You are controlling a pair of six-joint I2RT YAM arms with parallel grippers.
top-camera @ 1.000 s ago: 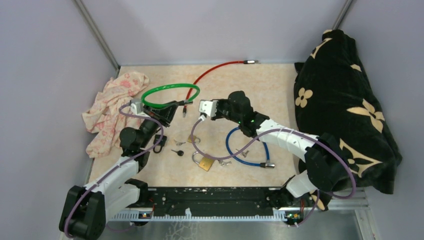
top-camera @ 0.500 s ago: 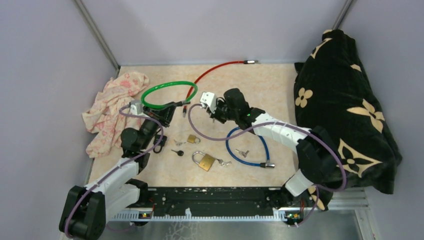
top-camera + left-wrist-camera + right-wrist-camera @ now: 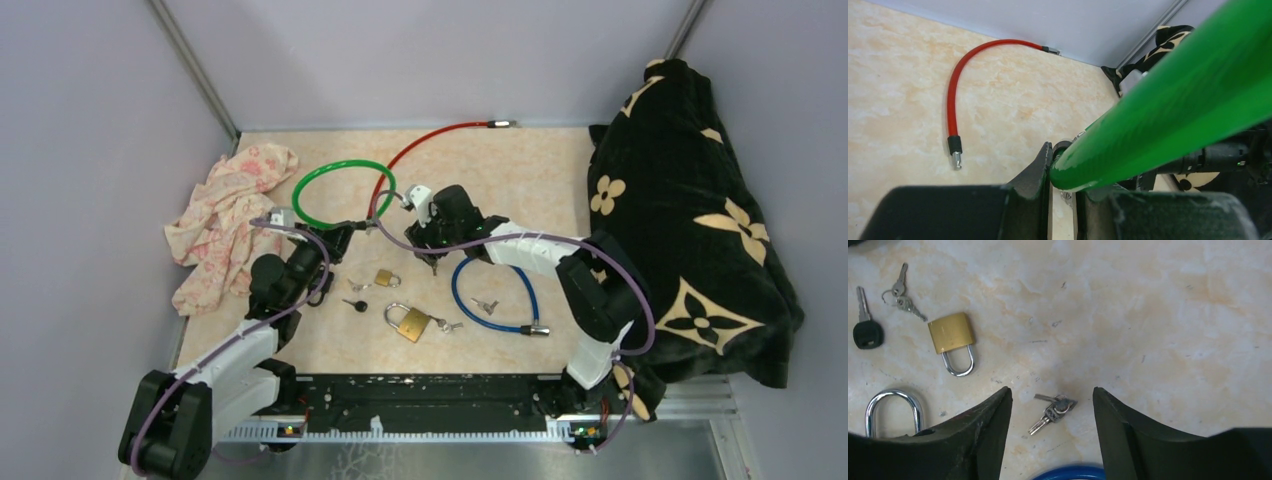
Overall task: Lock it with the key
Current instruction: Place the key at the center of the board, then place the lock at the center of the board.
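Green cable [image 3: 1173, 100] in left pincer [image 3: 1063, 186], right pincer [image 3: 1052, 392] spread over keys [image 3: 1054, 408]

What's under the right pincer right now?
A small key bunch lies on the table below the open right pincer. An edge of the blue cable lock shows. Of the large padlock only the shackle shows; a finger covers its body.

Three cable locks, green [image 3: 343, 162], red [image 3: 950, 100] and blue [image 3: 453, 292]; two brass padlocks, small [image 3: 387, 278] and large [image 3: 410, 324]; one black key [image 3: 358, 305]; four silver key bunches [image 3: 1053, 410]; two cloths [image 3: 225, 220].
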